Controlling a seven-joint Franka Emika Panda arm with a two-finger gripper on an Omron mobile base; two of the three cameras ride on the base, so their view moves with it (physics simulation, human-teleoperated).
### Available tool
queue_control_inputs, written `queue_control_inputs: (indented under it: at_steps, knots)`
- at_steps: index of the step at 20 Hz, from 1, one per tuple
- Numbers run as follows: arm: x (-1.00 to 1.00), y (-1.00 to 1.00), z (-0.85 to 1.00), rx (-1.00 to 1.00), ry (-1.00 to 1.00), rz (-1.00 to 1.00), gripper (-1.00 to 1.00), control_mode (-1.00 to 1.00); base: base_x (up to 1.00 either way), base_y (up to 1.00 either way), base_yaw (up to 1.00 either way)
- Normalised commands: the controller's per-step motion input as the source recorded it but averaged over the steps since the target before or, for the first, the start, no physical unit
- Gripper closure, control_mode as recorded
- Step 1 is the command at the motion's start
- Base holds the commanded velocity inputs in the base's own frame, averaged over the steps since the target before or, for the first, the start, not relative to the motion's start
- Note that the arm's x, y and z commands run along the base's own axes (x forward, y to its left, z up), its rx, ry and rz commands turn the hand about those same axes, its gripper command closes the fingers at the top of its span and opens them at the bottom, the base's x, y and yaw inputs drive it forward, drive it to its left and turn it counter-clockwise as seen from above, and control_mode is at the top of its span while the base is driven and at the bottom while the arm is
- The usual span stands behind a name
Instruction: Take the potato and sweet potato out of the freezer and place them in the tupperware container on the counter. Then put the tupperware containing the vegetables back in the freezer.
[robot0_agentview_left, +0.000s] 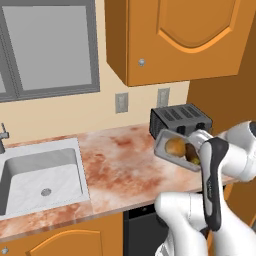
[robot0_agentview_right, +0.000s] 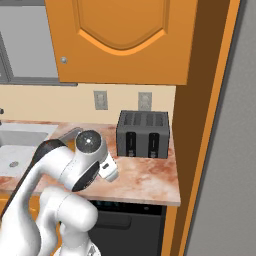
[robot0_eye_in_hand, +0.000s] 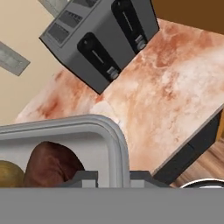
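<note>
**A:** Status, left to right in the frame? Sink (robot0_agentview_left: 42, 175) far left, bare counter (robot0_agentview_left: 120, 160) mid-frame, then the tupperware container (robot0_agentview_left: 172, 147) right of centre in the left base view, in front of the toaster (robot0_agentview_left: 182, 120).

**B:** Confirmed. Tray is lifted and tilted, open face toward the camera. Potato (robot0_agentview_left: 175, 146) sits left inside it, sweet potato (robot0_agentview_left: 190, 151) touching it on the right. Hand view, lower left: same pair, potato (robot0_eye_in_hand: 8, 174) at the edge, sweet potato (robot0_eye_in_hand: 52, 165) next to it, both against the tray wall.

**A:** Fingers?

**B:** Gripper (robot0_eye_in_hand: 113, 178) is clenched on the tray's flared rim, at the corner; fingertips sit at the bottom centre of the hand view, pinching the wall.

**A:** Handling?

**B:** My read: tray is rigid, thin-walled and light; the load is the two tubers. They're hard, round and loose, so they'll roll. A rim pinch at one corner is off-centre, so expect torque and some sag. The tilt is the risk: level it before swinging.

**A:** Arm pose?

**B:** Folded tight. Wrist is high at the right edge of the left base view, with the hand reaching left to the tray. Freezer (robot0_agentview_right: 235, 165) is the grey slab at the right of the right base view, well apart from the tray. Probably needs a wide swing right.
</note>
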Motion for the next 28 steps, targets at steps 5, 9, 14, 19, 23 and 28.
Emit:
queue_control_inputs:
  at_steps: [5, 9, 14, 19, 23, 28]
  knots:
    - [-0.66, 0.00, 1.00, 0.00, 0.01, 0.00, 1.00, -1.00, 0.00, 0.00, 0.00]
    - [-0.67, 0.00, 1.00, 0.00, 0.03, 0.00, 1.00, -1.00, 0.00, 0.00, 0.00]
    - [-0.62, 0.20, 0.69, 0.00, 0.01, 0.00, 1.00, -1.00, 0.00, 0.00, 0.00]
    - [-0.51, 0.36, 0.17, -0.01, 0.00, 0.00, 1.00, -1.00, 0.00, 0.00, 0.00]
    - [-0.41, 0.26, 0.00, -0.03, 0.00, 0.00, 1.00, 1.00, -0.24, 0.09, 0.00]
    - [0.00, 0.00, 0.00, 0.00, 0.00, 0.00, 1.00, 1.00, -1.00, 0.30, -0.08]
